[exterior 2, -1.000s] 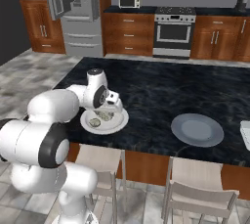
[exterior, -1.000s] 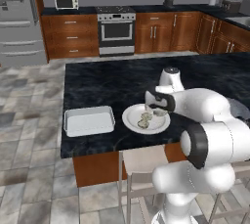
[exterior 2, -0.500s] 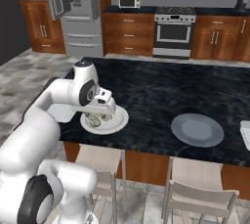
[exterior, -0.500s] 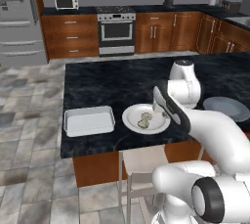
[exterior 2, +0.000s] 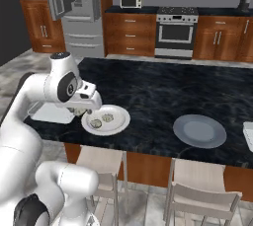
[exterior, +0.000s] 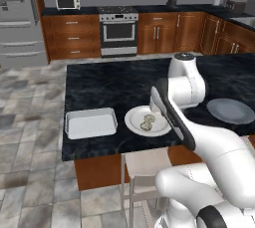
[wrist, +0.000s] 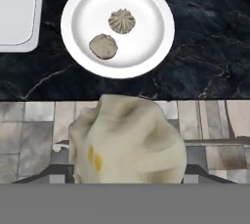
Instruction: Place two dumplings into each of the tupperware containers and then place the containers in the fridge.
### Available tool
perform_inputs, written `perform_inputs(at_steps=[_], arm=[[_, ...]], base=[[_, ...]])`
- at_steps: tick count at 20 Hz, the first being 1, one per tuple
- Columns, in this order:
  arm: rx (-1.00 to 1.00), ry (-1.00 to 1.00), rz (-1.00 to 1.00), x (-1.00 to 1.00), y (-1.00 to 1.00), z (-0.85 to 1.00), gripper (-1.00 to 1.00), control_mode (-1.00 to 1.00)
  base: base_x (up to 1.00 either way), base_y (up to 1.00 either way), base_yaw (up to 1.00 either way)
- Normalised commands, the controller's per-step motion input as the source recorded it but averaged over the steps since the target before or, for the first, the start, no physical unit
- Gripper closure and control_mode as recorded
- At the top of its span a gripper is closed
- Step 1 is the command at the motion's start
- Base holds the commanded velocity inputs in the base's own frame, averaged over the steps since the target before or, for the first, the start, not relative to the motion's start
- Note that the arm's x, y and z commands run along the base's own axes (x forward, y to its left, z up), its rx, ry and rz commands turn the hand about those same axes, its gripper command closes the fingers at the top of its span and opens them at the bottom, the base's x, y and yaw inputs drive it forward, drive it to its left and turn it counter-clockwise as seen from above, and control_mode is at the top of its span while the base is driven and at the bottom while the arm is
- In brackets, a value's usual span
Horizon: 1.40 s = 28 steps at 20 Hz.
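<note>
Nearest the camera in the hand view, a pale dumpling (wrist: 128,140) sits between the finger tips; the hand (wrist: 128,169) appears closed around it with the jaws set wide, though the tips themselves are mostly hidden behind it. It looks soft and light, likely to dent under a hard squeeze, so the plump body is the place to hold, not the pleated top. Beyond, two more dumplings (wrist: 121,21) lie on a white plate (wrist: 156,47) on the dark surface (exterior: 99,82). A tupperware container (exterior: 91,123) stands just beside the plate, empty. Far off, the fridge (exterior 2: 74,10) stands open. No readable writing or labels anywhere.
</note>
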Motion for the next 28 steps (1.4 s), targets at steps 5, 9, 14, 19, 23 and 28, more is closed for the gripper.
perform_inputs(at_steps=[5,9,14,19,23,28], arm=[[0.00,0.00,0.00,-0.03,0.00,0.02,1.00,1.00],[0.00,0.00,0.00,0.00,0.00,0.00,1.00,1.00],[0.00,0.00,0.00,0.00,0.00,0.00,1.00,1.00],[0.00,0.00,0.00,0.00,0.00,0.00,1.00,1.00],[0.00,0.00,0.00,0.00,0.00,0.00,1.00,1.00],[0.00,0.00,0.00,0.00,0.00,0.00,1.00,1.00]], base=[[-0.67,-0.39,0.00],[-0.65,-1.00,0.00],[0.08,-1.00,0.00],[0.01,-1.00,0.00],[0.19,-1.00,-0.01],[0.45,-1.00,-0.01]])
